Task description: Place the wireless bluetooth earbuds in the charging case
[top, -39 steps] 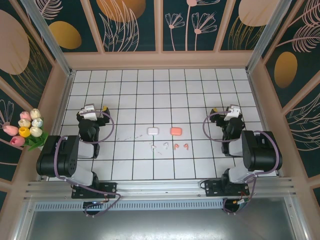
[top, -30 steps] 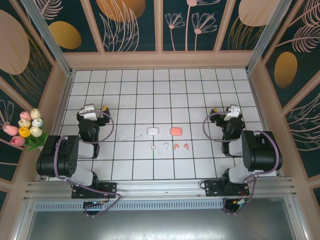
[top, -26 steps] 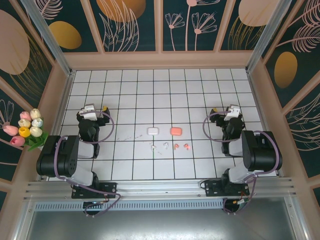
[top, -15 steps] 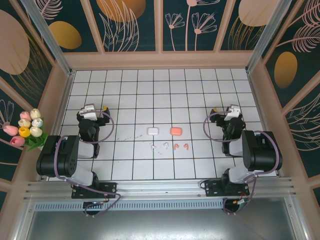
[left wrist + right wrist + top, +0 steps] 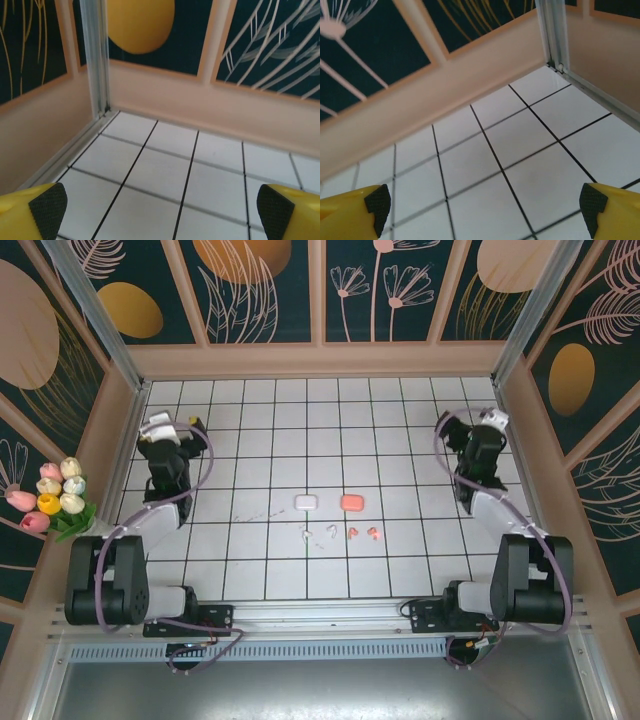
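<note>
1. Top external view: a white-tiled desk (image 5: 400, 410) with black grid lines fills the middle. It is boxed in by peach-framed walls (image 5: 260, 290) with dark floral panels.
2. Two black arms are bolted at the near edge. The left arm (image 5: 150, 515) stretches toward the far left of the desk, and the right arm (image 5: 492, 508) mirrors it on the right. Both are well apart from the things at the centre.
3. A bunch of pastel tulips (image 5: 55, 495) sits outside the left wall, near the left arm.
4. Left wrist view: the left hand (image 5: 161, 205) is spread wide and holds nothing. Its yellow fingers (image 5: 20, 212) with black pads (image 5: 49, 204) sit at the two lower corners, over bare tile, facing the far left corner. Right wrist view: the right hand (image 5: 485, 202) is likewise spread wide over bare tile, holding nothing, facing the far right corner.
5. At the desk centre, a white charging case (image 5: 306, 502) lies left of a salmon-pink charging case (image 5: 351, 502), near each other but apart. They are too small to tell whether the lids are up.
6. Just near of the cases, the wireless bluetooth earbuds (image 5: 352, 532) lie in a row on the desk, outside both cases. From the left they are a white earbud (image 5: 306, 534), a second white earbud (image 5: 331, 531), then the two salmon-pink ones, the rightmost salmon-pink earbud (image 5: 372, 533) ending the row.
</note>
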You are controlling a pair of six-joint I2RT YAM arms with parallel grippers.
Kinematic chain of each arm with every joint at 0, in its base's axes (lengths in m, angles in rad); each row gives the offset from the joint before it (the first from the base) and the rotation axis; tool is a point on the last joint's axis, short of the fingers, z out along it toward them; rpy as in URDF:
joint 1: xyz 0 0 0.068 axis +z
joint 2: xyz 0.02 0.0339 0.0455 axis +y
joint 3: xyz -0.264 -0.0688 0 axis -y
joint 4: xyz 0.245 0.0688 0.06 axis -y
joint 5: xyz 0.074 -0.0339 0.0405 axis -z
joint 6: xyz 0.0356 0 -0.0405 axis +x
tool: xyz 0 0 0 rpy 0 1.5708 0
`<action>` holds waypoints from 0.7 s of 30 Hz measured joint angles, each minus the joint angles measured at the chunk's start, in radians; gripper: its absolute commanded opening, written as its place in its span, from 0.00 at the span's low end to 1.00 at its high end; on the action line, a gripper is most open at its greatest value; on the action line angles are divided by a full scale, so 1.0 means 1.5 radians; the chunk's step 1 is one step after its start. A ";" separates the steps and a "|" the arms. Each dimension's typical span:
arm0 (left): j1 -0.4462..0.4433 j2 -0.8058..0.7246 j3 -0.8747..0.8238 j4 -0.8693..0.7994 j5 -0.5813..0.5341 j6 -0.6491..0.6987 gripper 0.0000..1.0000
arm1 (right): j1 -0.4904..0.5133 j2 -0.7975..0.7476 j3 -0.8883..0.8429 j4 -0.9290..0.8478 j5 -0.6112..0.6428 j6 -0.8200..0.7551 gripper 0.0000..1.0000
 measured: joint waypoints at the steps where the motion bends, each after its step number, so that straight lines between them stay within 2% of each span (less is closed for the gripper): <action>1: 0.000 -0.008 0.023 -0.036 0.003 -0.021 0.99 | 0.001 0.000 0.024 -0.038 -0.005 0.019 0.99; 5: 0.000 -0.030 0.081 -0.168 0.047 -0.123 0.99 | 0.055 0.000 0.070 -0.194 -0.026 0.071 0.93; 8: -0.001 -0.047 0.084 -0.249 0.100 -0.199 0.99 | 0.160 0.010 0.098 -0.314 -0.035 0.100 0.86; 10: -0.004 -0.060 0.076 -0.289 0.136 -0.243 0.99 | 0.237 0.028 0.129 -0.378 -0.037 0.119 0.86; 16: -0.035 -0.127 0.003 -0.344 0.223 -0.357 0.99 | 0.432 0.114 0.218 -0.516 0.001 0.202 0.83; 21: -0.065 -0.126 0.000 -0.354 0.263 -0.409 0.99 | 0.505 0.221 0.277 -0.601 0.047 0.267 0.83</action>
